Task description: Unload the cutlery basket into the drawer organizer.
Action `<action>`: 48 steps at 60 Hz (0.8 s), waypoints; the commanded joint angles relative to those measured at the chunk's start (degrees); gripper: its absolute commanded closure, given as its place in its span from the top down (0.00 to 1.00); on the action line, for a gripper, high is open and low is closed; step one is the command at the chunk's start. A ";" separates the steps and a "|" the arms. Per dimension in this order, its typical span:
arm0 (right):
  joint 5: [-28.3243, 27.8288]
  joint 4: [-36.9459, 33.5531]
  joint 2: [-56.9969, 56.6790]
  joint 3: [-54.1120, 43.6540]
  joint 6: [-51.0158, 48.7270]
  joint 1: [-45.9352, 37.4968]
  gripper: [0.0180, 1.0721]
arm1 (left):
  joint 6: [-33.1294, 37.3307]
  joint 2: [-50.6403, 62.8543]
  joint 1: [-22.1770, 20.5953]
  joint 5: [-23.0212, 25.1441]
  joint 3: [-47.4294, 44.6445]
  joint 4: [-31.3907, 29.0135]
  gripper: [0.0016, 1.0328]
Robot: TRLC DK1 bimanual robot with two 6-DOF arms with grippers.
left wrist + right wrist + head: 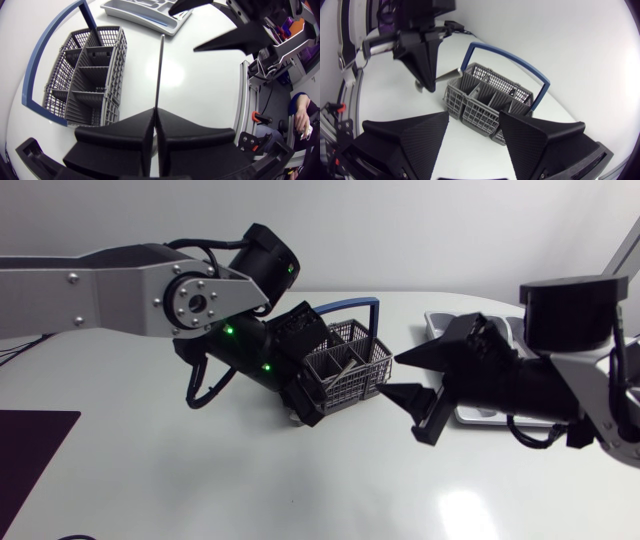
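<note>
The grey cutlery basket [348,368] with a blue handle stands mid-table; its compartments [82,75] show no cutlery. My left gripper [156,112] is shut on a slim metal piece of cutlery [160,70] that sticks out ahead of it, beside the basket. From the right wrist view the same gripper [425,85] holds the silver piece [447,76] just next to the basket [487,100]. My right gripper [392,375] is open and holds nothing, facing the basket from the other side. The grey drawer organizer [437,323] lies behind my right arm, mostly hidden.
The organizer [145,15] holds several pieces in its slots. A dark mat [30,450] lies at the table's front left. Bare white tabletop [300,480] stretches in front of the basket.
</note>
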 commanded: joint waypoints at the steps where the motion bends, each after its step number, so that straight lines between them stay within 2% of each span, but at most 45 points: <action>1: 4.81 0.82 -1.39 -3.69 -7.38 4.62 0.71 | 2.49 2.25 0.27 -0.16 2.34 -2.34 0.03; 11: 16.33 9.26 -2.09 -9.22 -15.99 13.50 0.71 | 4.51 5.24 -0.26 -0.16 5.06 -8.31 0.03; 17: 20.19 14.44 -1.57 -11.42 -20.57 16.40 0.71 | 5.12 7.79 -0.26 -0.16 7.17 -12.27 0.03; 29: 21.60 16.82 1.25 -11.68 -26.01 18.16 0.71 | 6.88 9.99 -1.84 0.19 8.32 -16.40 0.03; 48: 25.82 15.41 5.90 -10.81 -29.97 24.66 0.70 | 7.67 13.94 -2.99 0.19 12.45 -22.20 0.03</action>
